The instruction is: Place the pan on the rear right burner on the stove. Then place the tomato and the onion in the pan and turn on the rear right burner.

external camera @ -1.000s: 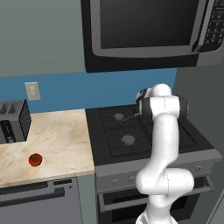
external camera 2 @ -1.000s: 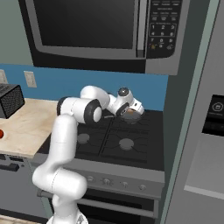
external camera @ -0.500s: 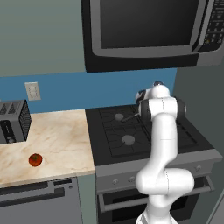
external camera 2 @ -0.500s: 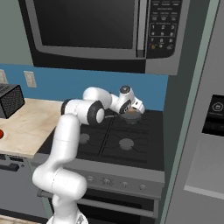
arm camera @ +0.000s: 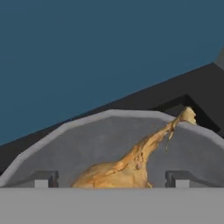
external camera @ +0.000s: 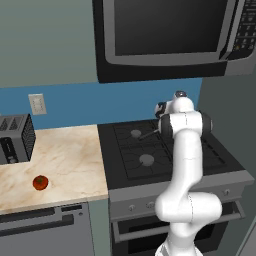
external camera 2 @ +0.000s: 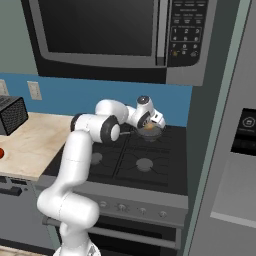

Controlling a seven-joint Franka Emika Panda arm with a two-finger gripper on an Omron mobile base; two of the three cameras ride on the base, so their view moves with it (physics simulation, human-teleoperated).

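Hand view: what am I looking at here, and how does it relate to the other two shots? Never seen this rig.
It is a rendered kitchen with one white robot arm on a mobile base. Two cameras ride on the base behind the arm, left and right, looking over it at the stove. The third camera sits on the hand, looking along the gripper; its two grey fingertips stand apart, open. Between them lies the onion, tan with a pointed tip, inside the grey pan, which sits at the stove's back right. The onion rests there, not held. On the counter to the left lie the tomato and a toaster.
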